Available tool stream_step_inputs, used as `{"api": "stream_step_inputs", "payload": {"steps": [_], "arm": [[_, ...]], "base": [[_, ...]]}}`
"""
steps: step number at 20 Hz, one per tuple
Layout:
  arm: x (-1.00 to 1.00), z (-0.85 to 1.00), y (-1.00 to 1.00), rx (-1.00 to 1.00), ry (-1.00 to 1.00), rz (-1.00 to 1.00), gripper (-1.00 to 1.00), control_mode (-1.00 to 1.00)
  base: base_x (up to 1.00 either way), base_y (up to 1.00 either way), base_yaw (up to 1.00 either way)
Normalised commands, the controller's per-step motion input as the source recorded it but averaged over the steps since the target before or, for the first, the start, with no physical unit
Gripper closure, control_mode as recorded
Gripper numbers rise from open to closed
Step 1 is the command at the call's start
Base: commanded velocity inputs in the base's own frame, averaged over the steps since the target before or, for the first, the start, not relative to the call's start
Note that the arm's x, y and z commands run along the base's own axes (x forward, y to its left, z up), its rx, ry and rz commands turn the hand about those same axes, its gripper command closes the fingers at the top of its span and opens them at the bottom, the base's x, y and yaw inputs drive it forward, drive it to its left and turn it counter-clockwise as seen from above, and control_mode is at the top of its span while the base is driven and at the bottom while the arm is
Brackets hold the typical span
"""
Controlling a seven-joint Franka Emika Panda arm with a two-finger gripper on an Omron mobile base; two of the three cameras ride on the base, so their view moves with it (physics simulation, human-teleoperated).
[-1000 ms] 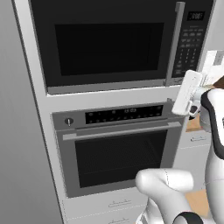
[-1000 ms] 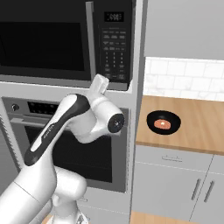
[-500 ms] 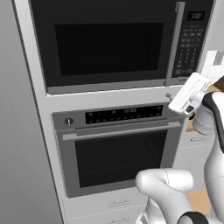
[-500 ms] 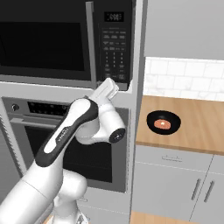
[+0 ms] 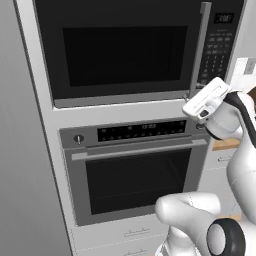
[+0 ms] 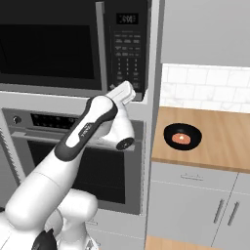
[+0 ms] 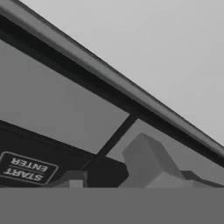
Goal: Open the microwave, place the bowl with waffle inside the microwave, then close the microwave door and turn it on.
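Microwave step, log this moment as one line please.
stage: reaching for handle | microwave door: closed | end effector: at bottom of handle, grip unclear | bowl: on counter

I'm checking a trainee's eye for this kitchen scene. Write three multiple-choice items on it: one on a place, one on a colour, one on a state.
1. Where does the bowl sit?
A. on the wooden counter right of the appliance column
B. inside the microwave
C. on the floor

2. What colour is the bowl?
A. white
B. black
C. yellow

3. How is the microwave door?
A. wide open
B. removed
C. closed

Answers:
1. A: in the right base view it rests on the counter, beside the oven column.
2. B: a black bowl with an orange-brown piece of food in it.
3. C: the door lies flush in the microwave front, and its grey handle stands beside the keypad, in line with it.
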Motion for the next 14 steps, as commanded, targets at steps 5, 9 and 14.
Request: {"api": "stream_step_inputs", "payload": {"steps": [5,9,14], "arm": [[0.18,0.03,0.00,0.08,0.00,-0.06,-1.00,-1.00],[0.00,0.00,0.09,0.00,0.00,0.00,1.00,-1.00],[-0.10,-0.01,0.09,-0.07,0.04,0.00,1.00,-1.00]], "base": [[0.00,0.00,0.00],[0.00,0.00,0.00],[0.00,0.00,0.00]]}}
